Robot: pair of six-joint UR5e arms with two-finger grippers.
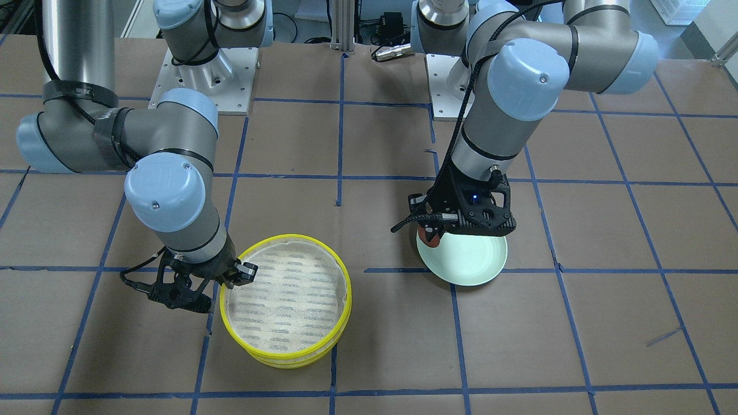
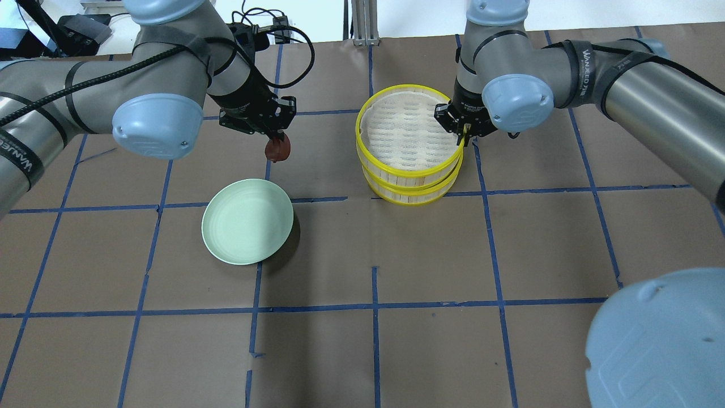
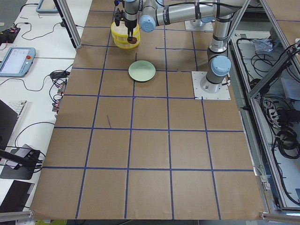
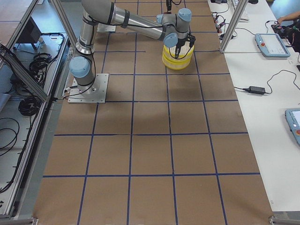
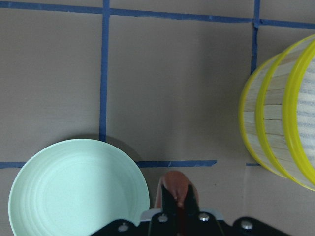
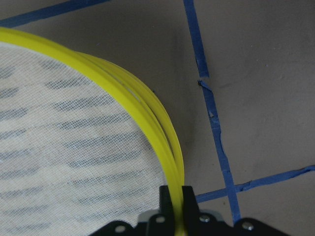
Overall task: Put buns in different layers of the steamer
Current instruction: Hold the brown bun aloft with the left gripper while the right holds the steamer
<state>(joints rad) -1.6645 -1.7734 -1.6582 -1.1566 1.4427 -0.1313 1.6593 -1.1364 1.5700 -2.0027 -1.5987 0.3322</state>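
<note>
Pinched between the fingers of the left end effector [image 5: 178,197], the reddish-brown bun [image 5: 173,180] hangs above the bare desk [image 5: 172,88]. It is on the left-arm side of the steamer [image 2: 410,184], well apart from it and clear of the pale green plate [image 2: 247,221]. On the steamer's opposite side, the right end effector [image 6: 174,194] is clamped on the yellow rim of the top layer [image 6: 123,87], whose striped floor lies bare. From the bun, the steamer lies straight across toward the robot's right. The coming carry therefore looks like a sideways crossing by the left arm, ending over that open floor. No white bun shows in any view, and the lower layers are covered.
</note>
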